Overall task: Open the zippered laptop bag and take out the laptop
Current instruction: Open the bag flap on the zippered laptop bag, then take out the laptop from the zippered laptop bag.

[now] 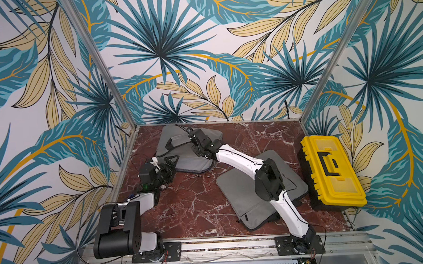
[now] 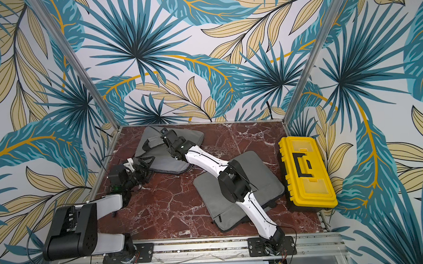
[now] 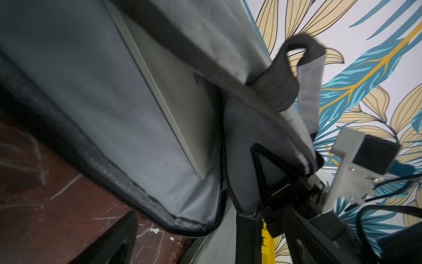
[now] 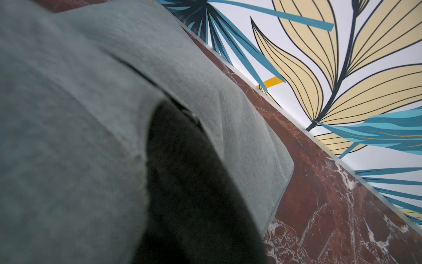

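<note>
The laptop bag [image 1: 189,163] is matt woven cloth, the tabletop [image 1: 184,207] glossy marble.

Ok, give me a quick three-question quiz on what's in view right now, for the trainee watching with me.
1. True or false: the far bag is zipped shut.
2. What stands at the right edge of the table? A yellow toolbox; B red bucket; C cardboard box.
3. How many gray bags lie on the table?
Key: 1 false: the left wrist view shows it open, with the laptop inside. 2 A. 3 two: the far bag and a nearer bag by the toolbox.
</note>
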